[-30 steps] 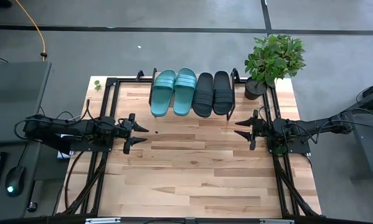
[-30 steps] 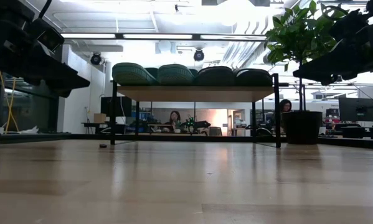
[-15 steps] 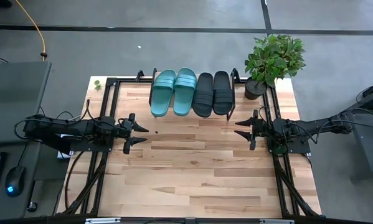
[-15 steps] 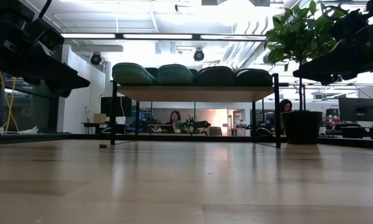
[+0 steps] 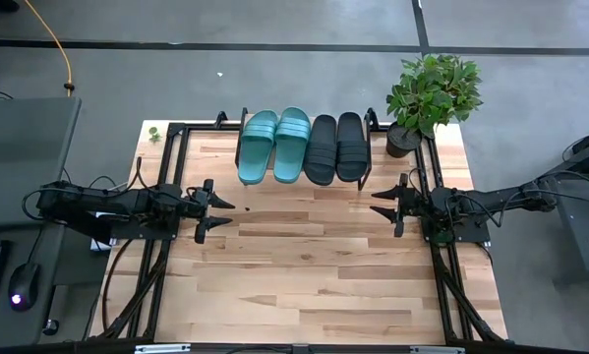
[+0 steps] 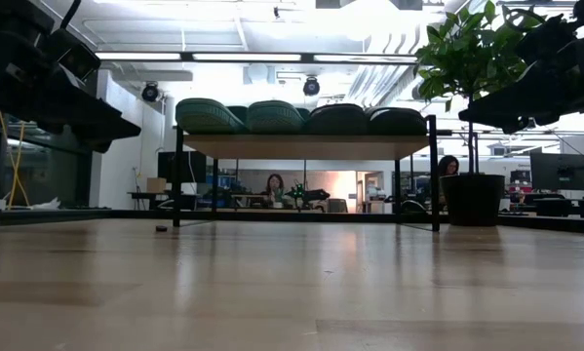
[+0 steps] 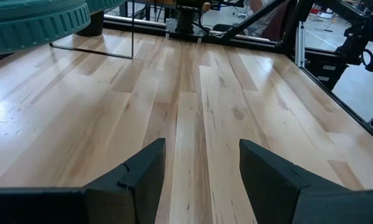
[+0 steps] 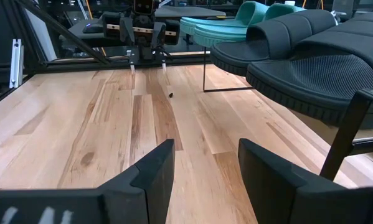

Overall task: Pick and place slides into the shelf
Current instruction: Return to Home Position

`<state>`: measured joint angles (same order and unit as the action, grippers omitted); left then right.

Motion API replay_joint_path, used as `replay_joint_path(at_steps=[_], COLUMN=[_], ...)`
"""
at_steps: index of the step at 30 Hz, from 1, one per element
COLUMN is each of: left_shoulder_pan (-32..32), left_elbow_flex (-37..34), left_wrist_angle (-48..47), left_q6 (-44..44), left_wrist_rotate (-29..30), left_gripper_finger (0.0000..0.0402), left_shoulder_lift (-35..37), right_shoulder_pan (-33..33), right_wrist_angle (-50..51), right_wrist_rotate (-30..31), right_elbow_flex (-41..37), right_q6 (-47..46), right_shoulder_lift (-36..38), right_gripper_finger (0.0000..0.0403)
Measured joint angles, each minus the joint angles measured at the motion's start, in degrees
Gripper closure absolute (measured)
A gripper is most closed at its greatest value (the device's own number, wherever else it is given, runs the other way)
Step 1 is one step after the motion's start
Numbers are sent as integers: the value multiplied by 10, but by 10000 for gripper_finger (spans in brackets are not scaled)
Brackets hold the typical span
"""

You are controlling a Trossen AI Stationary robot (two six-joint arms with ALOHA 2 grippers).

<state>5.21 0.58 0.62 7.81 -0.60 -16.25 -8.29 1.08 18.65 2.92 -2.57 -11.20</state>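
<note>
High view puts all four slides point(image 5: 299, 146) side by side on the shelf point(image 6: 306, 147) at upper centre, long axes running up the frame, above and between the left pincer point(image 5: 225, 212) and right pincer point(image 5: 376, 203), both about half open and empty.

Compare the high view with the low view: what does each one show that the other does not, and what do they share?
Only the high view shows both arms whole, with the left gripper and right gripper open over the table, and the row's order: two teal slides, then two black slides. Only the low view shows the shelf from the side, its black legs, and a person seated in the room behind. Both show four slides on the shelf and the potted plant beside it.
</note>
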Motion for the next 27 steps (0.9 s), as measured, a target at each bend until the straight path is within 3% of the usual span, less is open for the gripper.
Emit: replay_joint_path(at_steps=[27], left_shoulder_pan=[-26], left_elbow_flex=[0], left_wrist_angle=[1], left_q6=[0], left_wrist_rotate=[11], left_gripper_finger=[213], left_shoulder_lift=[-24], right_shoulder_pan=[0], right_wrist_angle=[0], right_wrist_rotate=[1], right_elbow_flex=[0], right_q6=[0], right_shoulder_lift=[0], right_gripper_finger=[233])
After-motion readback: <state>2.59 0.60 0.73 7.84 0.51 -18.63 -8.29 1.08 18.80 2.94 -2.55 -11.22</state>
